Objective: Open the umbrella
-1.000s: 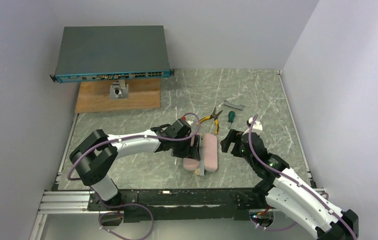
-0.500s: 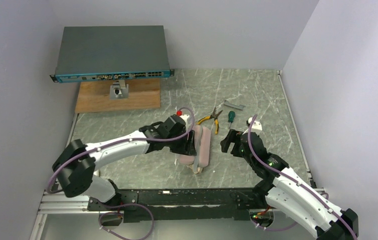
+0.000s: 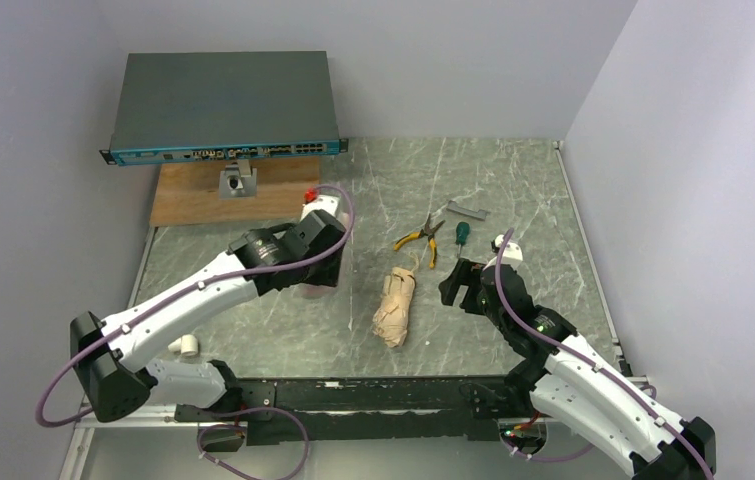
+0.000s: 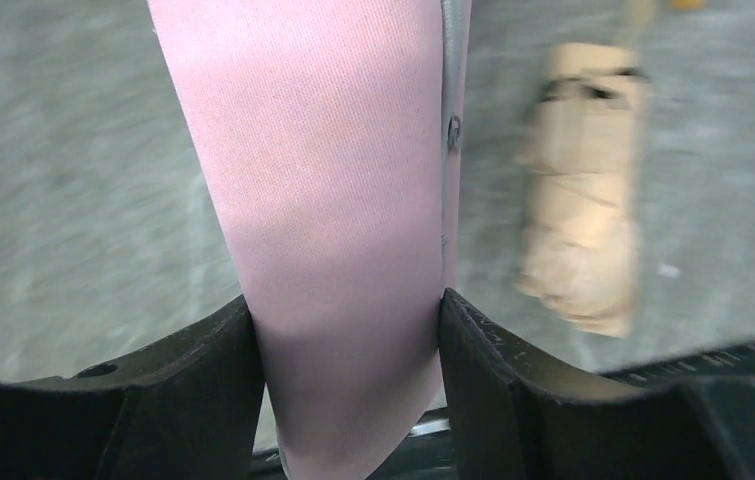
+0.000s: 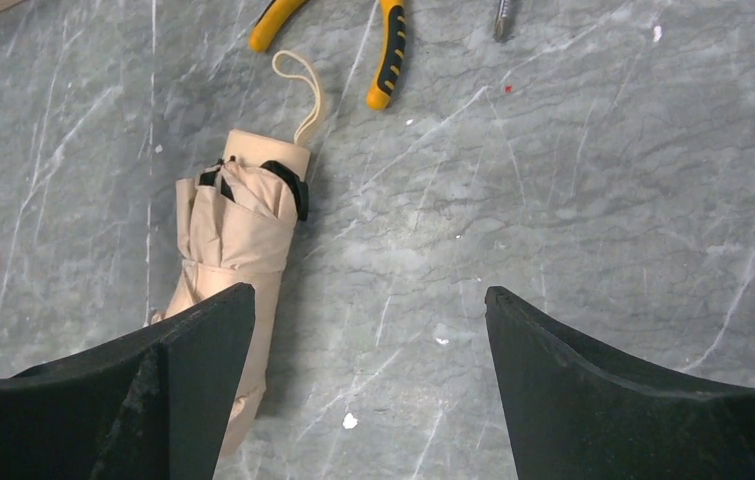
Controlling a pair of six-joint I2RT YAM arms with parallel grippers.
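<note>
Nearest us, the umbrella (image 3: pixel 394 306) is lying folded on the desk (image 3: pixel 533 200), between the two arms and just beyond their bases. Its cream handle and loop are pointing away from us. The tan canopy is showing bare, so we are judging it ready to be gripped. Whether its strap is fastened, we cannot tell.

Just to its right, the right fingers (image 5: pixel 193 360) are standing wide apart and gripping nothing, looking down at the desk beside the handle end. We are reading that as a waiting pose, close enough to take the handle when needed.

Farther back and to the left, the left fingers (image 4: pixel 203 370) are closing partway on the pale pink sleeve (image 4: pixel 338 180), pinching its flat sides so that it is sticking out beyond them. They are holding it well apart from the umbrella, and we are taking this as keeping the sleeve out of the working space.

Beyond the handle, the pliers (image 3: pixel 419 238) and a green screwdriver (image 3: pixel 462 233) are lying idle. At the far left, a network switch (image 3: pixel 223 100) is sitting above a wooden board (image 3: pixel 233 195).
</note>
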